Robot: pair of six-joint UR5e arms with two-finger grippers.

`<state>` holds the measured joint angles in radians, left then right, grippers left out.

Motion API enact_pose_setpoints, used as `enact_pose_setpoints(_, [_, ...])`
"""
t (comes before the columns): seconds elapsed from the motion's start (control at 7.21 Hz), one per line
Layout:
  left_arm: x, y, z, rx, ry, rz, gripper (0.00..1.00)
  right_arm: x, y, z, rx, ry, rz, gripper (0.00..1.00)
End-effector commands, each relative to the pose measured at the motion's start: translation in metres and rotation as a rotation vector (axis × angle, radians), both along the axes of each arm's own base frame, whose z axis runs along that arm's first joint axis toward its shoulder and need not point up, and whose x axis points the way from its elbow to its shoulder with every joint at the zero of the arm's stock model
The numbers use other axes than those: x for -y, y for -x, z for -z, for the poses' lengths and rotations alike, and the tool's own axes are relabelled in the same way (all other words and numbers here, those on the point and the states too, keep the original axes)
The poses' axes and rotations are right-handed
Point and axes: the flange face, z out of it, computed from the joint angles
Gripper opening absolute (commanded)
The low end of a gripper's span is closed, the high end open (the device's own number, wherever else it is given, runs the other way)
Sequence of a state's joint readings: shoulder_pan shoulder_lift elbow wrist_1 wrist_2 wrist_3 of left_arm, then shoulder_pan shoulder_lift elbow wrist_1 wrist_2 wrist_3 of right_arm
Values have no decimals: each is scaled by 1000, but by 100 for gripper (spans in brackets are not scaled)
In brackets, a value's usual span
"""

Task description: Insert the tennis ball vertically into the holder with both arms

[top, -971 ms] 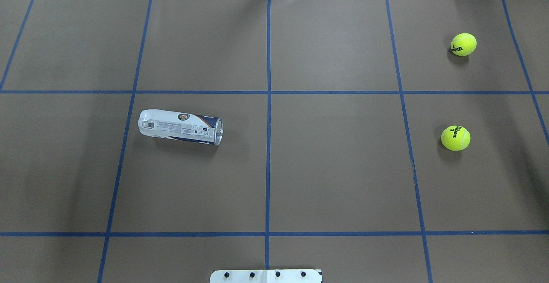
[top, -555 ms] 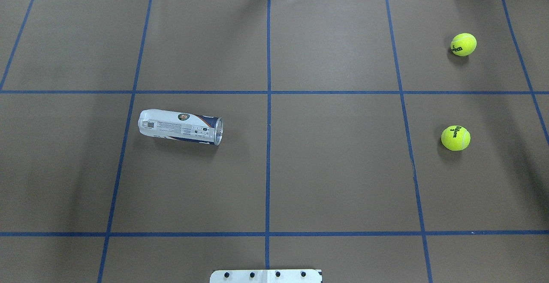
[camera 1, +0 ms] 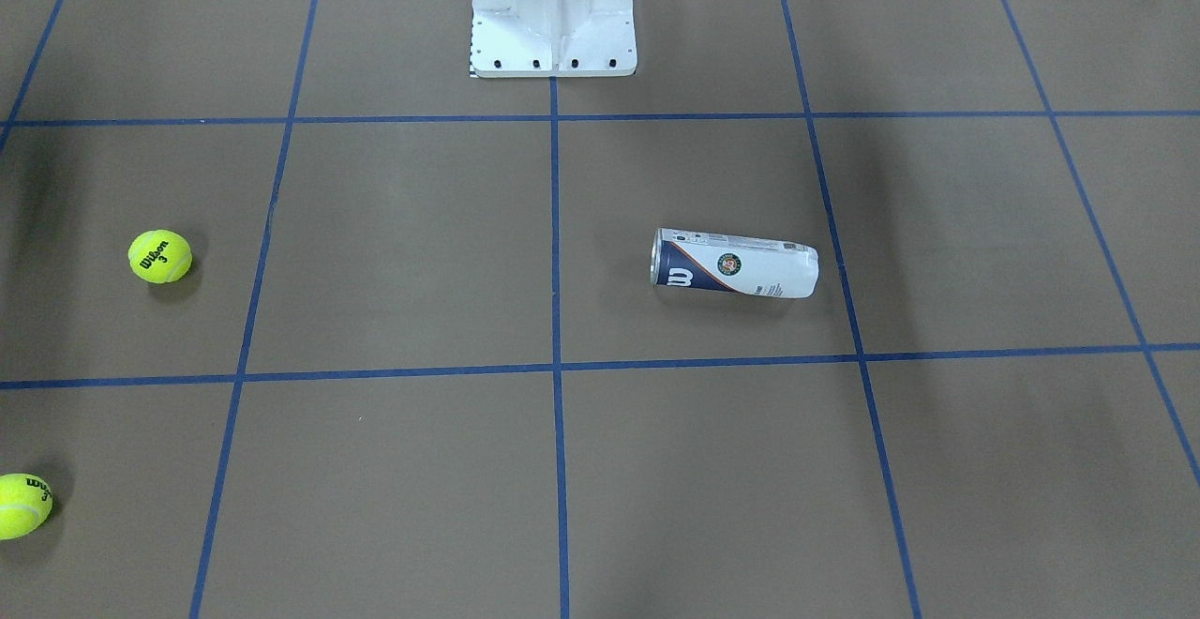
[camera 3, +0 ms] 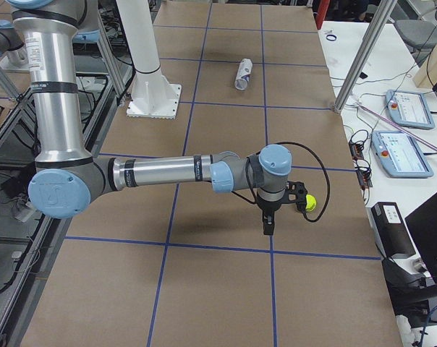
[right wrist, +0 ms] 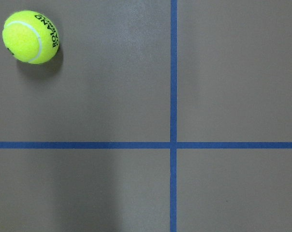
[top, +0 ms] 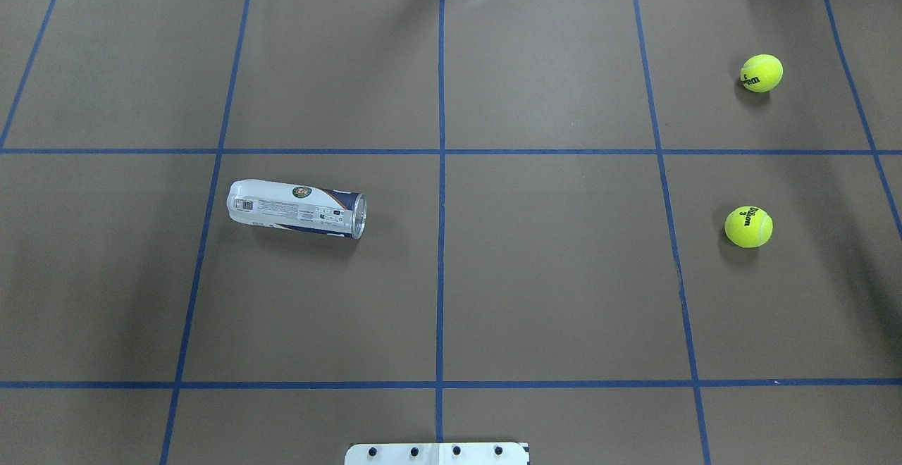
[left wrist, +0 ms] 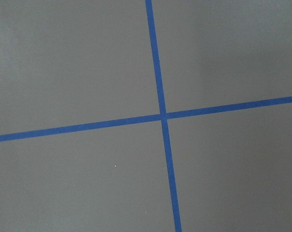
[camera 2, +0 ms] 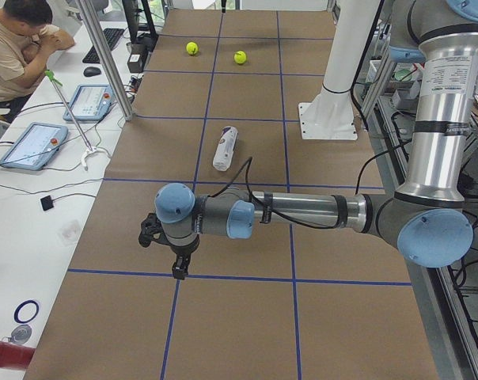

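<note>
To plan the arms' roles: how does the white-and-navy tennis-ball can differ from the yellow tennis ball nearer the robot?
The white-and-navy cylindrical plastic can is long and lies on its side; the yellow felt tennis ball is round. The can sits on the robot's left side, the ball far on its right. Both rest on the brown table.

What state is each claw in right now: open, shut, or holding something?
Left claw: cannot be told; it shows only in the left side view.
Right claw: cannot be told; it shows only in the right side view.
</note>
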<state>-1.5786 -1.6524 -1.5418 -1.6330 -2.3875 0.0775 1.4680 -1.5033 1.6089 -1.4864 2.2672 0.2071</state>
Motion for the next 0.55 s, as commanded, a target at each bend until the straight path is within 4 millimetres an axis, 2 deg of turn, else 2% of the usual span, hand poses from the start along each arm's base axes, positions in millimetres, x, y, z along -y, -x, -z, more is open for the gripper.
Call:
enact_pose_setpoints(0.0, [10,0,11,-2,-24,-1,100,0,0,0,-1,0,0,100])
enact_pose_setpoints(0.14, [16,-2,16,-2,-30,-3,100,0,-1,0,0,0,-1,100])
enact_pose_setpoints(0.28, [28,-9,39,-2,-101,-18,100,0,0,0,0,0,0,100])
enact_pose_setpoints(0.42, [34,-19,50,-8,-189,-23,100,0,0,0,0,1,-1,100])
